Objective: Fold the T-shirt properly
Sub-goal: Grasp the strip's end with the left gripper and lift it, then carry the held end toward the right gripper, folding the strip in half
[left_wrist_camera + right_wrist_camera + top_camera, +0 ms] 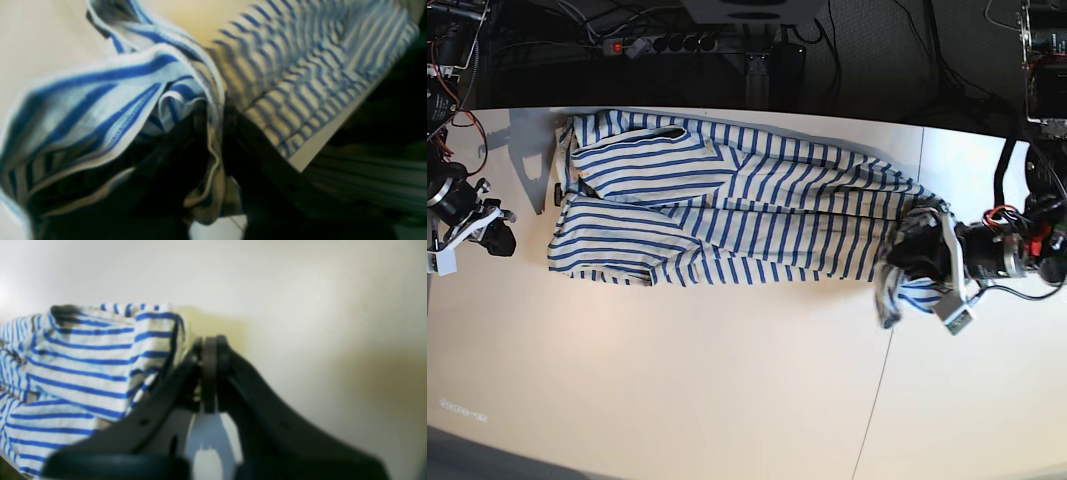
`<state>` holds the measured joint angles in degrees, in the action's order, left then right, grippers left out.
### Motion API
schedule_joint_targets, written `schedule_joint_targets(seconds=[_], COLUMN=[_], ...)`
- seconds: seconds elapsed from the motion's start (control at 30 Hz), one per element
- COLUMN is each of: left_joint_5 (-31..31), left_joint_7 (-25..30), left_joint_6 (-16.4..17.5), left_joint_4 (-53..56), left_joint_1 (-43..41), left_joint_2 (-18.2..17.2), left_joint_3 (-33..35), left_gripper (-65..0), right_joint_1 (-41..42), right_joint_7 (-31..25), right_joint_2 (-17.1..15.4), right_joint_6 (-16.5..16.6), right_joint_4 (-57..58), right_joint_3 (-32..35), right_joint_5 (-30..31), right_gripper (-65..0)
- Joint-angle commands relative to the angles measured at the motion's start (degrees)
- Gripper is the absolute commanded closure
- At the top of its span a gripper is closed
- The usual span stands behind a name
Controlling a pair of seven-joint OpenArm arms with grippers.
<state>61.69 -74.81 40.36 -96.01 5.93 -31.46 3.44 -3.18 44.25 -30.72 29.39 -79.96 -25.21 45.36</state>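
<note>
One T-shirt (727, 205) lies on the surface (677, 380), stretched from nine o'clock toward three o'clock in the base view; no second garment shows in any view.

Two robot arms are in view. One, the right arm (457, 215), sits at nine o'clock; the other, the left arm (1012, 250), sits at three o'clock. Each arm carries one gripper, two in all: the right gripper (209, 350) and the left gripper (902, 270).

The surface shows as two panels, with one seam (889, 340) running from about one o'clock down to five o'clock.

One power strip (662, 44) lies beyond the far edge at twelve o'clock.
</note>
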Motion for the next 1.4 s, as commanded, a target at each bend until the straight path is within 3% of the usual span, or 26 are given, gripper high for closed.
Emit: schedule_joint_targets(seconds=[0.0,0.2,0.5,0.67,0.77,0.83,1.13,1.37], left_joint_5=[-0.22,-11.47,-23.26,-23.89,-24.81,-24.65,-16.74,-15.69], left_joint_7=[2.56,7.54,11.85,12.94,13.92,14.67,15.04,14.99], left_joint_6=[-0.36,-0.36,-0.74,-0.70,-0.72,-0.72,-0.74,-0.70], left_joint_4=[-3.43,-7.96,-5.16,-4.02,-4.02,-4.02,-4.26,-9.68], left_joint_1=[0.46,0.09,-0.22,-0.22,-0.24,-0.22,-0.20,1.40], left_joint_2=[0.28,7.56,16.81,18.43,18.45,18.45,22.64,23.82], left_joint_3=[1.40,11.08,18.53,18.73,18.73,18.73,18.71,15.85], left_gripper=[0.0,0.0,0.0,0.0,-21.5,-30.2,-30.3,-30.2], right_joint_1=[0.79,0.76,0.76,0.79,0.76,0.79,0.79,0.79], right_joint_7=[-1.86,-1.79,-1.79,-1.84,-1.81,-1.81,-2.64,-2.64], right_joint_2=[-1.46,-1.49,-1.49,-1.49,-1.49,-1.49,-1.46,-1.46], right_joint_6=[4.76,4.74,4.76,4.76,4.76,4.76,4.76,4.76], right_joint_4=[-0.81,-0.81,-0.81,-0.81,-0.81,-0.81,-0.81,-0.81], right_joint_3=[-0.55,-0.55,-0.55,-0.55,-0.55,-0.55,-0.55,-0.55], right_joint_5=[0.90,0.92,0.92,1.57,1.55,1.55,1.53,1.46], right_gripper=[0.0,0.0,0.0,0.0,0.0,0.0,0.0,0.0])
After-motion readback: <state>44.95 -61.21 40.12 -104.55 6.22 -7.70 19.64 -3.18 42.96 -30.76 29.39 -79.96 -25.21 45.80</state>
